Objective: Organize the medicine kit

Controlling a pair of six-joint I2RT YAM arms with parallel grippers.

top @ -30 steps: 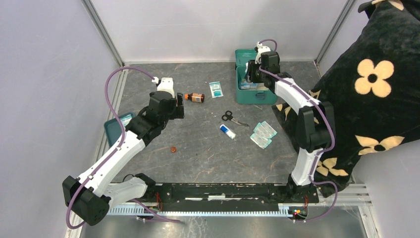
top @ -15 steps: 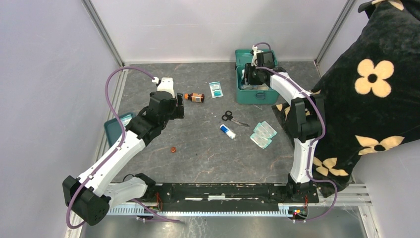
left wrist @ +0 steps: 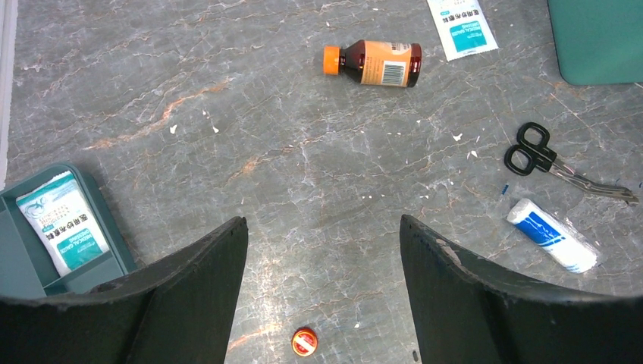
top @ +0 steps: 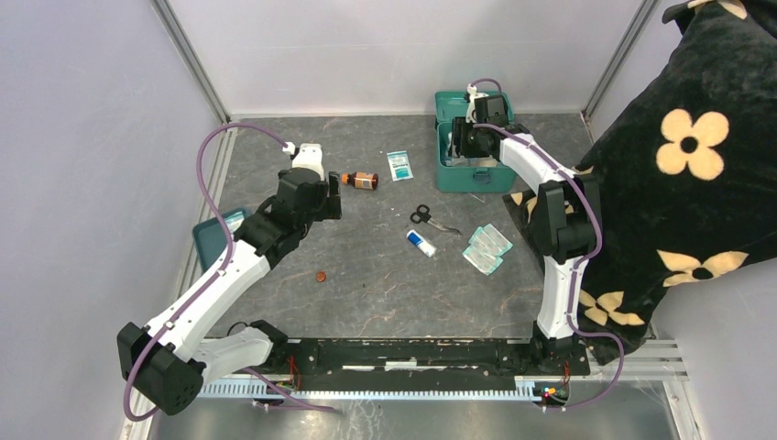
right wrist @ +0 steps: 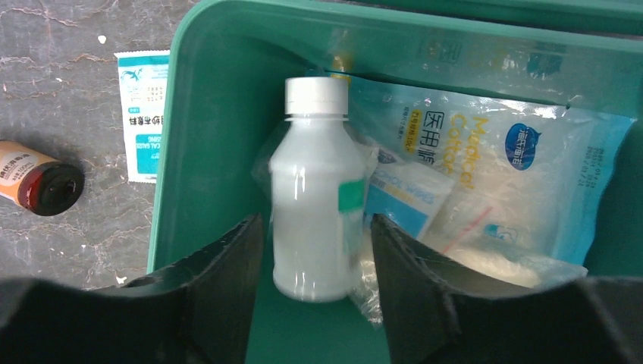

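kit (top: pixel 467 181) sits at the far edge, toward the far right corner, lid up. partly packed. inside i count 1 white bottle (right wrist: pixel 311 197) lying by the left wall, 1 cotton bag (right wrist: pixel 485 152) and 1 small blue-white packet (right wrist: pixel 406 193). anything underneath is hidden.

right gripper (right wrist: pixel 313 221) is down in the kit. its fingers are moderately apart, 1 on each side of the white bottle. thin gaps show on both sides, so it looks unclamped.

outside the kit:
- 1 brown bottle (left wrist: pixel 373 62), orange cap on, lying on its side toward the far edge
- 1 sachet (left wrist: pixel 461 26) just beside it, between it and the kit
- 1 scissors (left wrist: pixel 540 155) and 1 bandage roll (left wrist: pixel 552 236) mid-table, near each other
- 2 teal blister packs (top: pixel 486 248), touching, toward the right edge; can't rule out a 3rd under them
- 1 small orange cap (left wrist: pixel 304 342), alone, nearer the near edge
- 1 tray (left wrist: pixel 17 258) at the left edge, with 1 more sachet (left wrist: pixel 64 221) in 1 compartment

left gripper (left wrist: pixel 322 224) hovers over bare table between tray and bandage roll, fingers wide, holding nothing.

judgement: about a third done, with 3 items in and 8 loose pieces left, counting the tray's sachet. the tray probably goes into the kit too, and the lid is not yet shut.
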